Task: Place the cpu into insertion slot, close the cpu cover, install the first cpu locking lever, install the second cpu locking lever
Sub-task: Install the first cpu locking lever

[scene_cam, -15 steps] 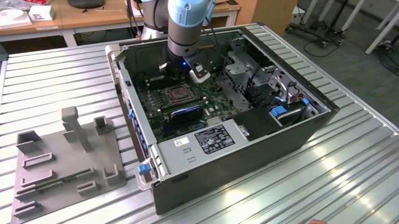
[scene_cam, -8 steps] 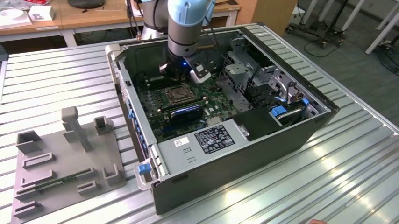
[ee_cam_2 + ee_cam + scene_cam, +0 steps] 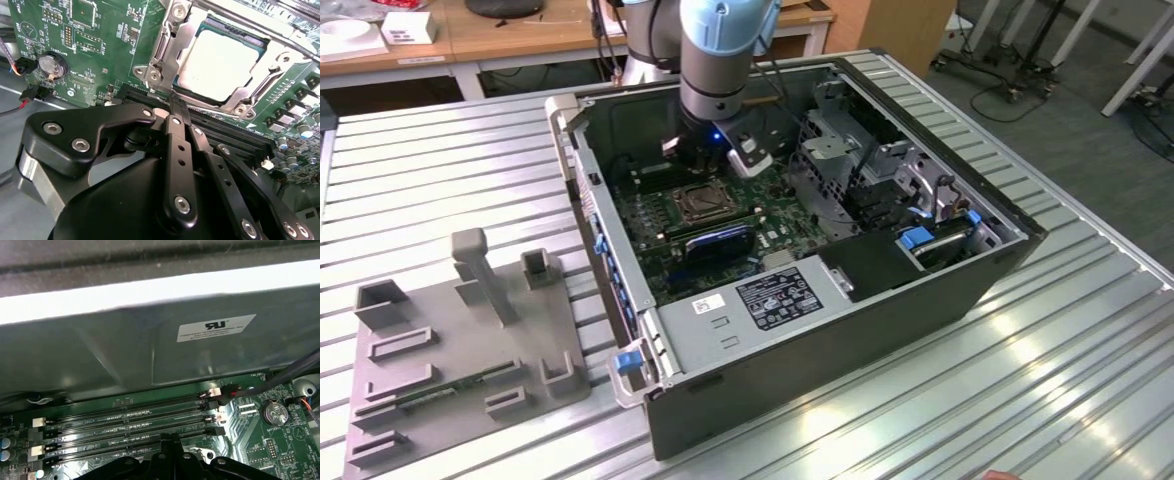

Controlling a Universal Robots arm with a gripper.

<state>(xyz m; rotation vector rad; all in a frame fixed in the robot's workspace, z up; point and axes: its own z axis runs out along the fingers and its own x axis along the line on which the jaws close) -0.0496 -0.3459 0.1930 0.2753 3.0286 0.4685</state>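
Since the cpu (image 3: 220, 62) already lies flat in the insertion slot (image 3: 700, 205) and the cpu cover (image 3: 167, 55) is down over it, its silvery frame ringing the chip's pale top, the step in hand appears to be one of the locking levers. Doing it well would mean pressing on the lever's rod alone, well off the chip's bare top and the small parts of the green motherboard (image 3: 100, 30). The push should be steady, so that the rod slides under its catch rather than springing back. A thin metal rod (image 3: 280, 35) runs along the far side of the cover, and whether it is caught cannot be told.

The gripper (image 3: 173, 106) has its two black fingers pressed together at the tips, with nothing held between them. In the second wrist view the tips sit just beside a corner of the cover, over the long black memory slots (image 3: 125, 422) that run alongside the socket. Whether they touch the metal cannot be told. The cpu therefore lies just beyond the tips, not between the jaws. In the exterior view the arm reaches down into the open computer case (image 3: 961, 290), with the gripper low over the board near the socket.
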